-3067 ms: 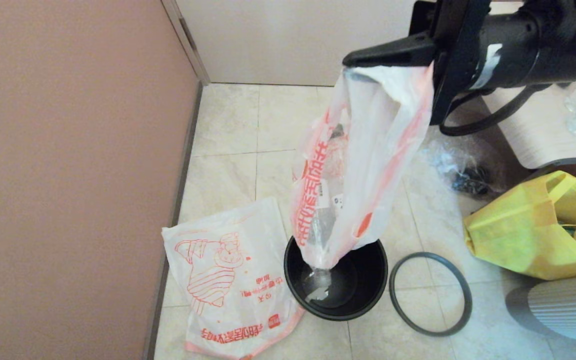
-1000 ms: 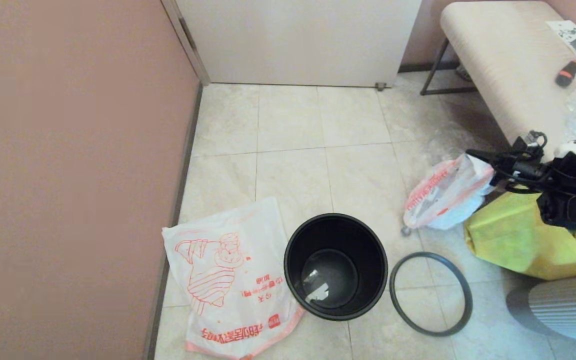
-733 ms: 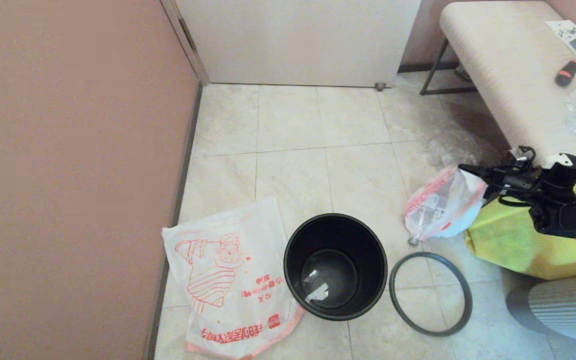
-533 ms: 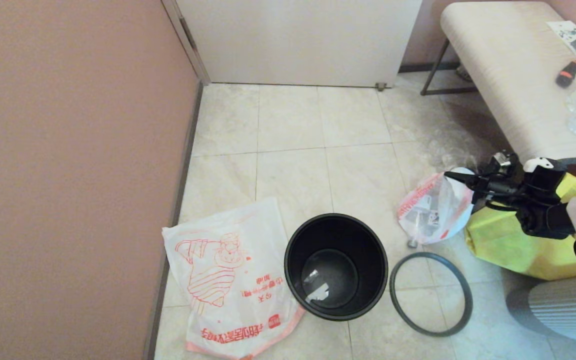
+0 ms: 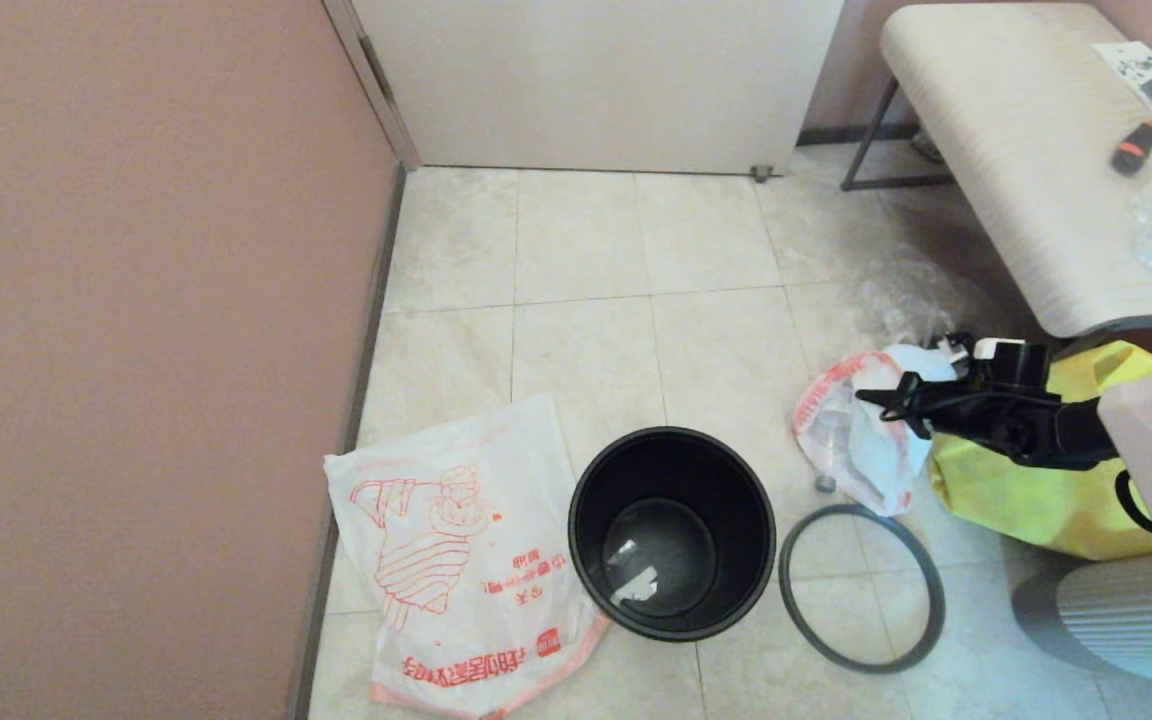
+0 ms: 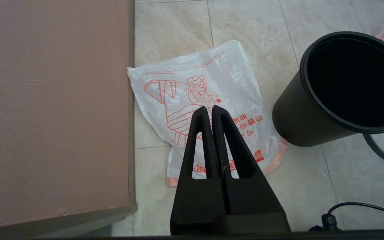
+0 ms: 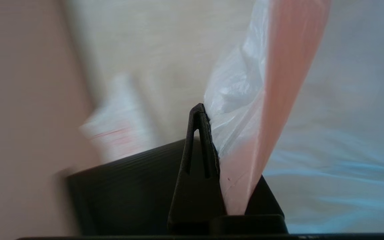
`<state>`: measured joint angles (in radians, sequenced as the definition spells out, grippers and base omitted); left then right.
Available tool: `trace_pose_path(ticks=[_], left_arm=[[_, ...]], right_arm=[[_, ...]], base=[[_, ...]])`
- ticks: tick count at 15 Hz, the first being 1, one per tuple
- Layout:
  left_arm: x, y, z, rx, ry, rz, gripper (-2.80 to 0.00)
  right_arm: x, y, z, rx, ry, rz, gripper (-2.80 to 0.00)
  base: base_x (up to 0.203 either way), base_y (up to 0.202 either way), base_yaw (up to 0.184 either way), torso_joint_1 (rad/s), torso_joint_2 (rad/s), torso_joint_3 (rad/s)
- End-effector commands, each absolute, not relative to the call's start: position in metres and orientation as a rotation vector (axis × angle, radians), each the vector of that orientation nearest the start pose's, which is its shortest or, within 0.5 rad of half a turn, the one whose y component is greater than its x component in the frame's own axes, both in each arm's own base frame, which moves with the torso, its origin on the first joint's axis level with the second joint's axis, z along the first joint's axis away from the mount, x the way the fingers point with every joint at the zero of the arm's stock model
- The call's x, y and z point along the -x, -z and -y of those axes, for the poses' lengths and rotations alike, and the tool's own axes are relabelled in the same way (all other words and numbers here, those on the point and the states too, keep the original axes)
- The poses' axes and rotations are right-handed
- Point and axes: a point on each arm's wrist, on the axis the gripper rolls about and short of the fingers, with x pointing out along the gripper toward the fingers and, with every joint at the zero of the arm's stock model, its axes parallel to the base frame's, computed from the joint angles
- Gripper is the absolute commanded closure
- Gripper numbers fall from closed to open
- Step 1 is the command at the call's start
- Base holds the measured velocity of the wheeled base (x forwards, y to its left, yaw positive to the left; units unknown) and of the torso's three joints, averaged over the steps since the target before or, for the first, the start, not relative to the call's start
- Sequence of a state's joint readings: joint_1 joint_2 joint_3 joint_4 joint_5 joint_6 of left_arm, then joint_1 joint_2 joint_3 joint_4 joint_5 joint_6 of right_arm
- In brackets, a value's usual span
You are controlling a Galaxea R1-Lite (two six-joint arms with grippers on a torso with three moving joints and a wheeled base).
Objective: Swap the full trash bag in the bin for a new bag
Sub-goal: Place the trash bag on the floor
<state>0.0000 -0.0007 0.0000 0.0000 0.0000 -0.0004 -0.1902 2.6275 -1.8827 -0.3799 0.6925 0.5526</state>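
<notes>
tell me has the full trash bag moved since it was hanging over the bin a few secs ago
Yes. The full trash bag, clamped in the right gripper, has left the bin and come down to the floor right of it, beside the yellow tote.

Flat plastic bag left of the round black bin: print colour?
Red line-drawn figure and characters on the flat translucent white bag, pink bottom edge; clearest in the left wrist view.

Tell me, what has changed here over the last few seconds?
The right hand, shut on the full bag, lifted it out of the bin, swung it right and lowered it to the floor. Bin, hoop and new bag haven't moved.
</notes>
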Motion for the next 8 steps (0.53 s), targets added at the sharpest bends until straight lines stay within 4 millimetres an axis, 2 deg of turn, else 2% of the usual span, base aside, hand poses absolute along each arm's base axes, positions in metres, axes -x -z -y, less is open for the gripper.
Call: trace_pose_path(ticks=[1,2,5,8], left_arm=[[0.023,-0.076,0.0,0.001,0.0,0.001,0.0],[0.023,-0.075,0.0,0.001,0.0,0.0,0.0],[0.023,-0.075,0.0,0.001,0.0,0.0,0.0],[0.023,-0.075,0.0,0.002,0.0,0.0,0.0]], right_arm=[[-0.525,-0.067,0.083,-0.649,-0.273,-0.419,0.0],[-0.526,-0.07,0.088,-0.636,-0.216,-0.397,0.0],[-0.521,-0.079,0.122,-0.635,-0.1,-0.379,0.0],[-0.514,-0.07,0.135,-0.561,0.055,-0.432,0.0]], base=[[0.0,0.0,0.0,0.0,0.0,0.0],[0.0,0.0,0.0,0.0,0.0,0.0],[0.0,0.0,0.0,0.0,0.0,0.0],[0.0,0.0,0.0,0.0,0.0,0.0]])
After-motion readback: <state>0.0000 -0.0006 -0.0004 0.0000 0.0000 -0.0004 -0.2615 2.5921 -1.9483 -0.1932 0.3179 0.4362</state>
